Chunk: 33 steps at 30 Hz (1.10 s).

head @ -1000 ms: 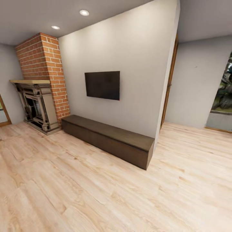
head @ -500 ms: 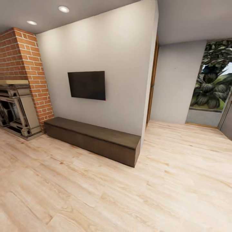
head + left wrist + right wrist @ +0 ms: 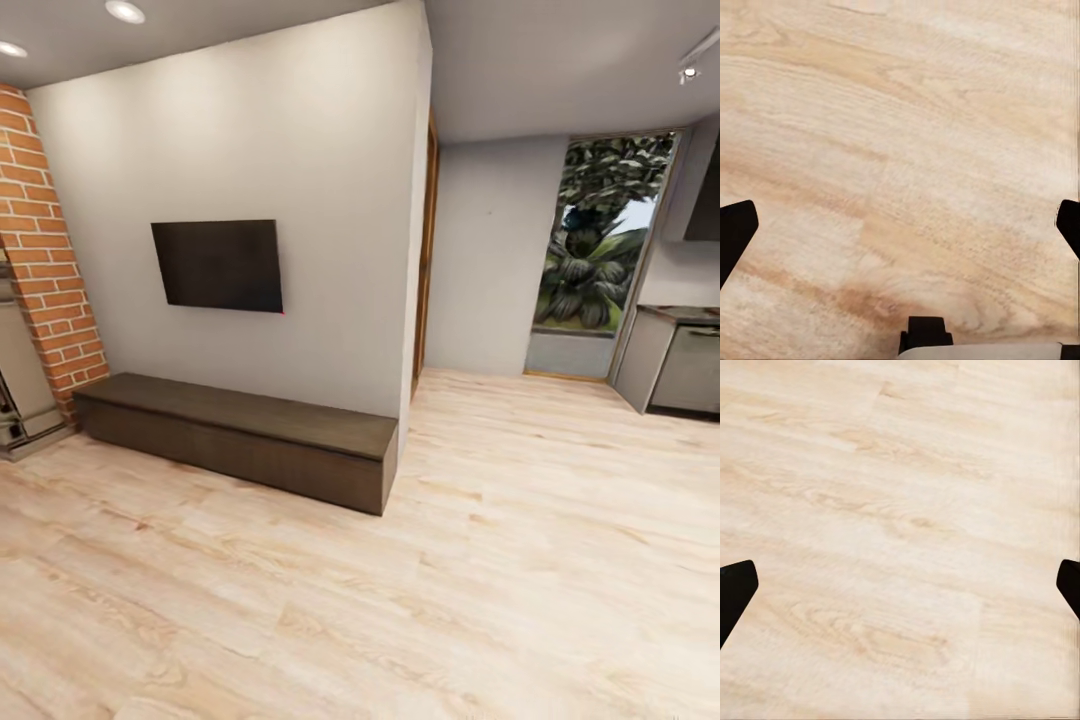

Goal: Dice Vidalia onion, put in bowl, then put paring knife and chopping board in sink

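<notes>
**Turning toward the kitchen, hands empty**

We are in transit, in a living room. Ahead of us a dark television (image 3: 217, 265) hangs on a pale wall, with a long low brown bench (image 3: 240, 440) along its foot and a brick chimney (image 3: 45, 270) at the left edge. At the far right, past the end of that wall, a grey cabinet run with a dark top (image 3: 680, 365) shows beside a tall window full of foliage (image 3: 600, 240); we judge that to be the kitchen's edge. The onion, board, knife, bowl and sink are not yet before us, so nothing of the task is begun.

Both arms hang low, their wrist cameras looking at the light wood floor (image 3: 500, 560), which suits travel: nothing to carry, nothing to bump. The left gripper (image 3: 900, 225) has its dark fingertips at opposite edges of its view, spread wide with only floorboards between them; the right gripper (image 3: 900, 585) is likewise spread wide and holds nothing.

Against the head view of a second ago, the whole picture has slid leftward: the fireplace has nearly left the frame, the window has come well in, and the cabinets are new. That is our own turn to the right, not any movement of the furniture.
</notes>
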Motion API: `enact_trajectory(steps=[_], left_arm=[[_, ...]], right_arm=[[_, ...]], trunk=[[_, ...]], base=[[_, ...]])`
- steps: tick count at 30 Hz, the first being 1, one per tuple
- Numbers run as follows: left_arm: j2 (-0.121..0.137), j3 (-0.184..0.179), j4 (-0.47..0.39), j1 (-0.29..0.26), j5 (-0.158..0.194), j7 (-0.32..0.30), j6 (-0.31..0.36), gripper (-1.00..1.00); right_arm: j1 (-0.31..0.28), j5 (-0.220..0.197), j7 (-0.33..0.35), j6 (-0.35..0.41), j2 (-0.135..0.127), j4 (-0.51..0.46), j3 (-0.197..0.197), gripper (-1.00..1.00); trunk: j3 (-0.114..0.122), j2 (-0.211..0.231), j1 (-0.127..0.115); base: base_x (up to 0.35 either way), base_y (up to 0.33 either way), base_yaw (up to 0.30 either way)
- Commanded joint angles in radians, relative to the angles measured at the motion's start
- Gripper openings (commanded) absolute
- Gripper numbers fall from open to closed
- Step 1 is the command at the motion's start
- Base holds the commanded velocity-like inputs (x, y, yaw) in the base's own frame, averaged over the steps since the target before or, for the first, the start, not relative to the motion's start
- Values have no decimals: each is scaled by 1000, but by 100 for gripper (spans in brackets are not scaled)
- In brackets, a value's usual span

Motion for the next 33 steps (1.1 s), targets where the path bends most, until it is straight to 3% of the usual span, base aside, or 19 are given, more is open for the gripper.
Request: enact_trajectory(steps=[1,22,33], left_arm=[[0,0,0,0,1,0,-3,100],[0,1,0,0,1,0,-3,100],[0,1,0,0,2,0,-3,100]], right_arm=[[0,-1,-3,-2,0,-1,0,100],[0,0,-3,-2,0,-1,0,100],[0,0,-2,-2,0,-1,0,100]], trunk=[[-1,0,0],[-1,0,0],[-1,0,0]], base=[[0,0,-281],[5,0,-281],[234,0,-281]])
